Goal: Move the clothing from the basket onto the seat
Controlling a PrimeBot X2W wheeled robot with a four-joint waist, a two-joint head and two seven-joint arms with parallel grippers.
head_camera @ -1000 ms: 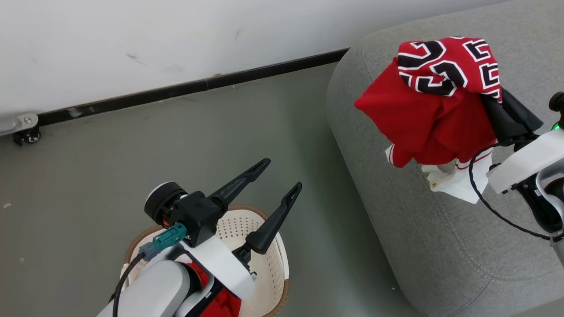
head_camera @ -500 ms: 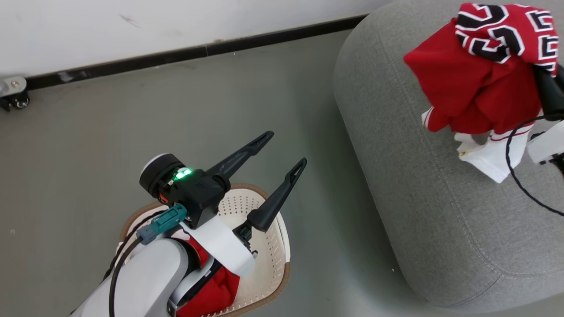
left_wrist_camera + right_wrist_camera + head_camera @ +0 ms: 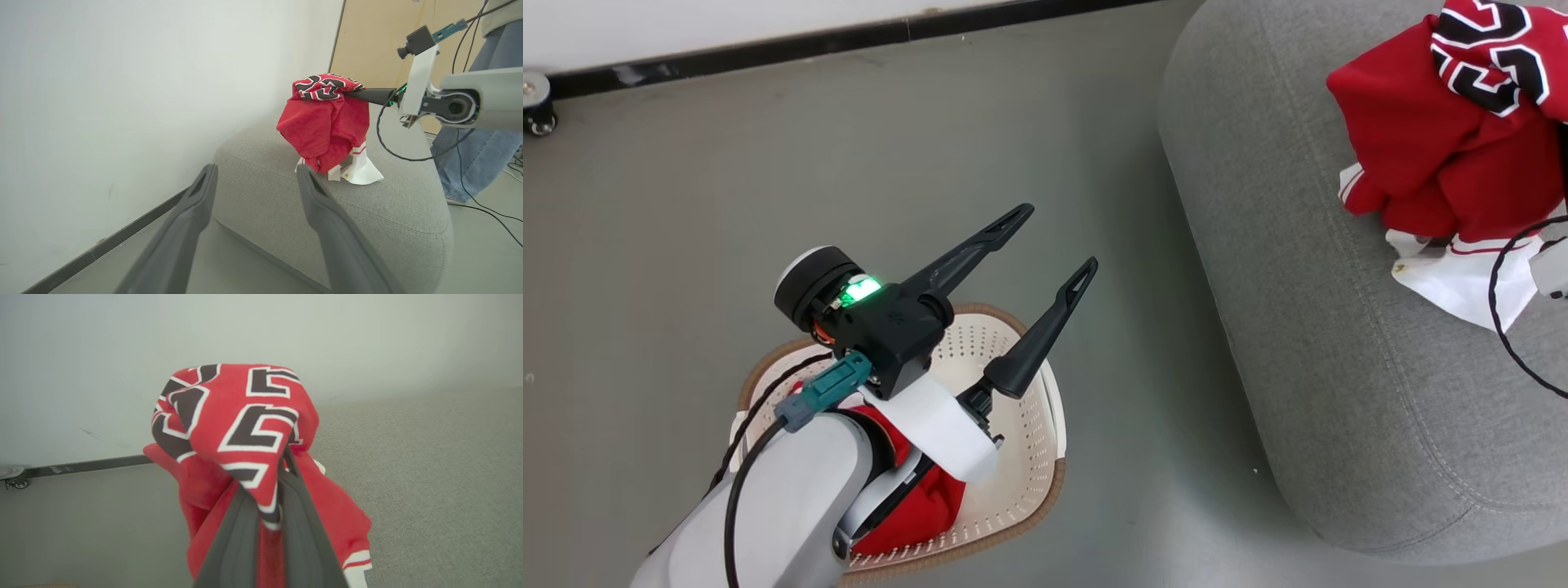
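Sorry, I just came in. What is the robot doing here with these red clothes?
The robot is emptying the basket onto the sofa. Its right gripper, jaws shut, holds a red jersey over the sofa, the white hem seemingly touching it. Its left gripper hovers open above the basket, where more red clothing lies.

Bare floor separates basket from sofa. The left arm covers most of the basket's opening. The sofa's near end lies bare; a hanging jersey blocks it further along, and a wall stands beside.
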